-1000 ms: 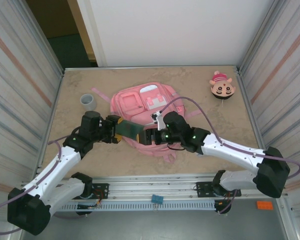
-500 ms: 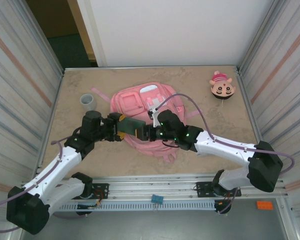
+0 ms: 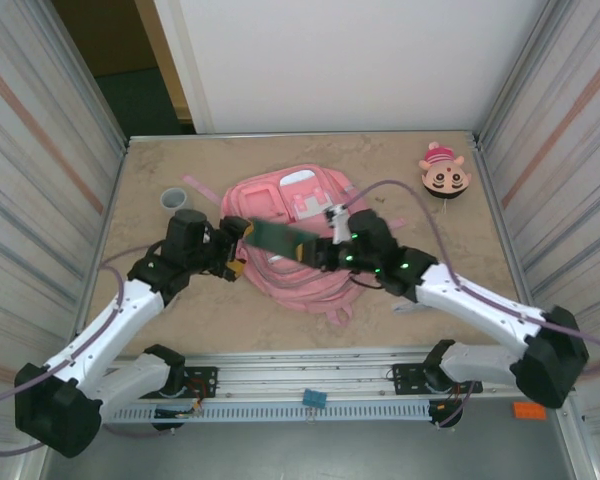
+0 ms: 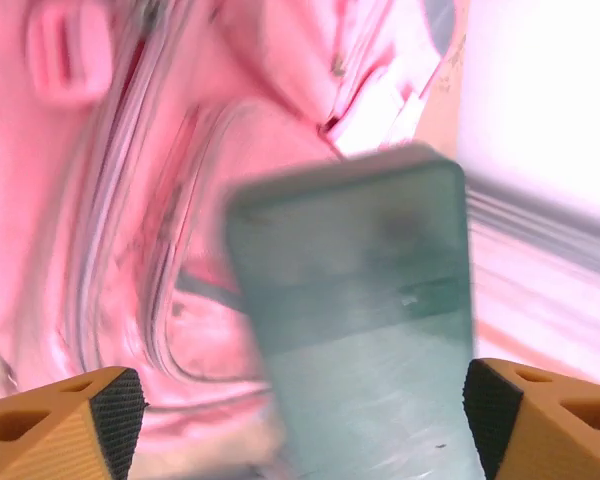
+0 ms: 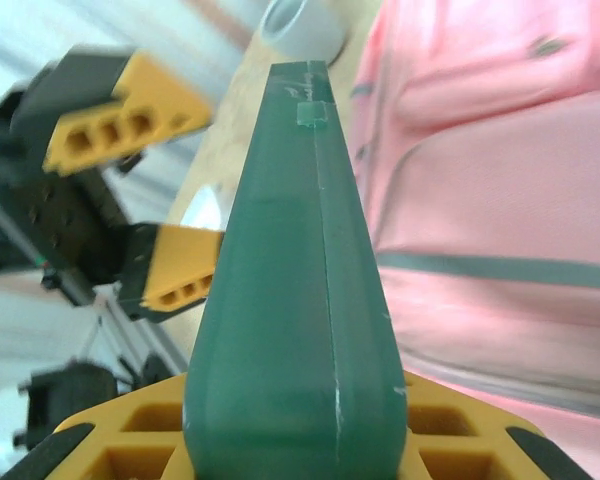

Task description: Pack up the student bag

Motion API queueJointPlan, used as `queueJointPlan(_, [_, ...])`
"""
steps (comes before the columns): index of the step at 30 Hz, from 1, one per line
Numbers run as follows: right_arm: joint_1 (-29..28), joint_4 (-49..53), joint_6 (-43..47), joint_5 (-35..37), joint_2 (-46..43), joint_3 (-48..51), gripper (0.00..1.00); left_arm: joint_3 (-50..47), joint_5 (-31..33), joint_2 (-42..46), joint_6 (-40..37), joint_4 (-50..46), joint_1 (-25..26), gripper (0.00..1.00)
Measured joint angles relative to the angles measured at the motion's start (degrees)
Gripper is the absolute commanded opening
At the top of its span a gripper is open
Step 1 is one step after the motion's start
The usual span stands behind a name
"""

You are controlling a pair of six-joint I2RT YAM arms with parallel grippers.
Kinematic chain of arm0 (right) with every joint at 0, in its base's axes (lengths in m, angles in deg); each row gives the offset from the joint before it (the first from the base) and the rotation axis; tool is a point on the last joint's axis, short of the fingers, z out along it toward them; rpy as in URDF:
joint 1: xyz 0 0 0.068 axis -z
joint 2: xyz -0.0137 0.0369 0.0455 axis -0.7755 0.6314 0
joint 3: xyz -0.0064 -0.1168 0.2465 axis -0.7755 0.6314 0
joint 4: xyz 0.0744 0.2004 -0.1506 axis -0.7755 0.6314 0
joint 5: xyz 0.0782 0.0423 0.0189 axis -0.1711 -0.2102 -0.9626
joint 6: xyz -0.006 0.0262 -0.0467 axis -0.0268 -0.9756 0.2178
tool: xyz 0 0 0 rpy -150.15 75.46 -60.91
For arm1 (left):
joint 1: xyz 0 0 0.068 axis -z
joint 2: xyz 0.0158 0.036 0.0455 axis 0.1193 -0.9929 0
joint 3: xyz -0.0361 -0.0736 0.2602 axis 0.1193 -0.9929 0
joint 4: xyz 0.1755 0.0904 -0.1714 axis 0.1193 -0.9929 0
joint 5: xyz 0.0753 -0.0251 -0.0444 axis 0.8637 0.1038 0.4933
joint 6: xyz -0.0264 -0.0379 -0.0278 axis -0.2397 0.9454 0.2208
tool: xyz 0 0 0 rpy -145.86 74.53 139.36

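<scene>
The pink student bag (image 3: 280, 196) lies flat in the middle of the table, front pockets up. My right gripper (image 3: 321, 249) is shut on one end of a flat dark green case (image 3: 277, 238), held over the bag's near left part. In the right wrist view the case (image 5: 298, 260) stands edge-on between the yellow fingers (image 5: 130, 430). My left gripper (image 3: 233, 253) is open at the case's other end. Its two pads (image 4: 115, 410) stand wide apart in the left wrist view, with the blurred case (image 4: 355, 300) between them and the bag (image 4: 130, 200) behind.
A grey cup (image 3: 175, 200) stands left of the bag, close to my left arm. A small round cartoon plush (image 3: 443, 173) lies at the far right corner. Metal walls close in the table on both sides.
My right gripper has closed on the green case and lifted it slightly towards the right. My left gripper has opened and let the case go.
</scene>
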State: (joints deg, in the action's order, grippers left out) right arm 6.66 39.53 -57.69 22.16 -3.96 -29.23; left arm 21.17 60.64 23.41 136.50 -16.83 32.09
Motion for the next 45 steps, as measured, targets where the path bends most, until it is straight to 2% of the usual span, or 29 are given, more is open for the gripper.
queueJointPlan(3, [9.94, 2.64, -1.99, -2.12, -7.45, 2.21, 0.17, 7.13, 6.93, -2.47, -13.42, -4.98, 2.71, 0.81])
queueJointPlan(6, [21.62, 7.04, -2.40, -5.99, -13.86, 2.60, 0.17, 10.40, 11.80, -4.68, -29.07, -5.55, 6.60, 0.78])
queueJointPlan(8, [28.94, 10.19, -2.49, -9.11, -17.03, 2.60, 0.17, 10.60, 13.57, -6.43, -40.33, -4.74, 9.11, 0.78])
queueJointPlan(12, [40.00, 16.50, -2.82, -15.08, -19.87, 2.60, 0.16, 10.73, 14.60, -11.85, -61.94, -2.34, 13.11, 0.80])
queueJointPlan(16, [44.68, 22.16, -3.54, -17.40, -21.62, 2.62, 0.16, 12.66, 10.47, -19.02, -82.53, -1.25, 15.76, 0.82])
queueJointPlan(21, [44.87, 26.21, -3.56, -18.27, -24.00, 2.62, 0.16, 16.68, 7.82, -26.95, -98.90, -1.07, 18.08, 0.86])
queueJointPlan(24, [44.89, 28.02, -3.56, -18.25, -24.90, 2.62, 0.16, 18.78, 7.58, -31.08, -104.94, -0.37, 18.91, 0.89])
queueJointPlan(30, [44.92, 29.40, -3.56, -18.25, -25.38, 2.67, 0.16, 21.66, 6.40, -36.61, -109.87, -0.46, 19.15, 0.88])
queueJointPlan(34, [44.92, 29.92, -3.56, -18.25, -25.38, 2.71, 0.15, 21.77, 6.27, -37.00, -110.46, -0.44, 19.15, 0.70])
queueJointPlan(41, [45.07, 31.41, -3.54, -16.65, -25.59, 2.71, 0.13, 21.77, 7.48, -36.48, -108.80, -0.44, 19.96, 0.15])
queueJointPlan(45, [46.14, 34.10, -4.28, -14.86, -26.91, 2.58, 0.14, 22.40, 7.28, -33.70, -103.97, -0.72, 18.82, 0.06])
